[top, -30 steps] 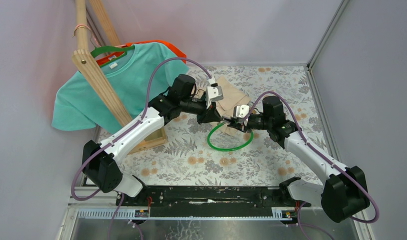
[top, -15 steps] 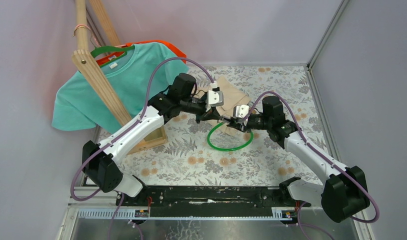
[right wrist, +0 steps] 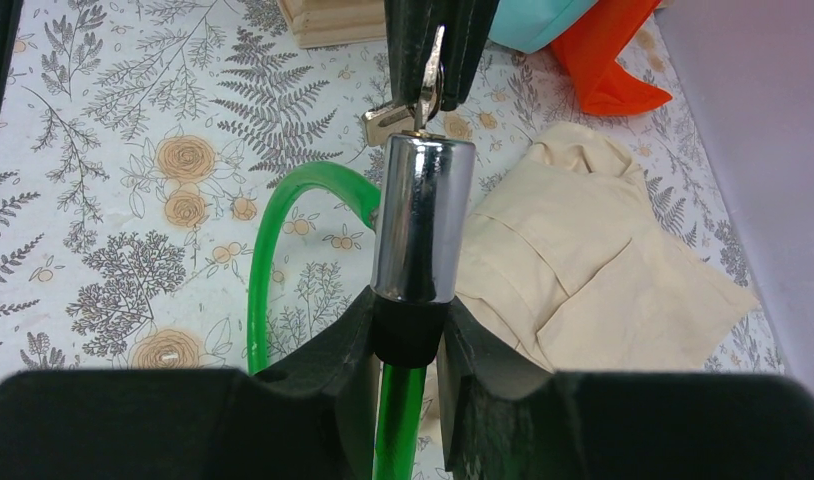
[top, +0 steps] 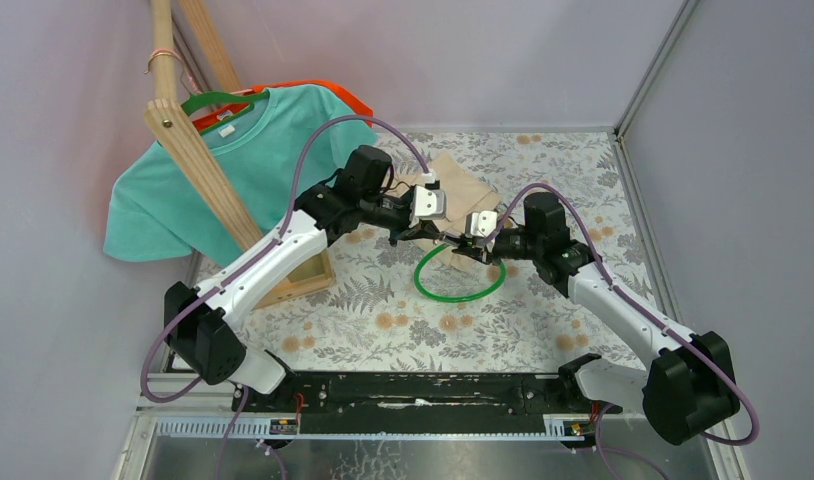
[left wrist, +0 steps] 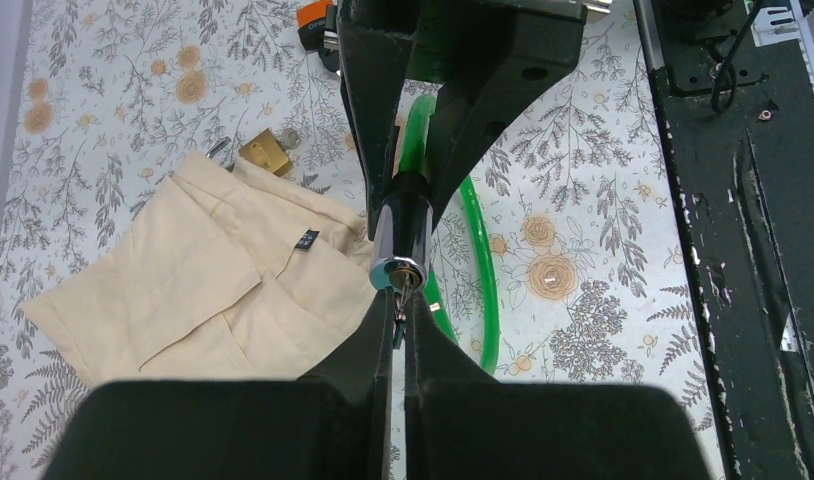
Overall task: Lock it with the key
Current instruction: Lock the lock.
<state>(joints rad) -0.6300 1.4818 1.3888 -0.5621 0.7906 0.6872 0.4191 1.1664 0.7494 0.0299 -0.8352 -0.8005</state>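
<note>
Left gripper (left wrist: 399, 314) pinches the key (right wrist: 431, 78), in line with the lock cylinder's (right wrist: 419, 215) long axis; right gripper (right wrist: 408, 335) clamps that cylinder.

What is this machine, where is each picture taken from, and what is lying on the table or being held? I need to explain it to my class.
These are two robot arms bolted to the near edge of a flower-patterned table. The wide picture looks down from above and behind them. The other two come from a camera on each wrist, so the black shapes at the bottom are that arm's own fingers. The right gripper is shut on the chrome lock barrel of a green cable. The left gripper pinches a key whose tip sits at the barrel's keyhole. Also on the table are a folded beige cloth and a small brass padlock. A teal T-shirt hangs at the left.
</note>
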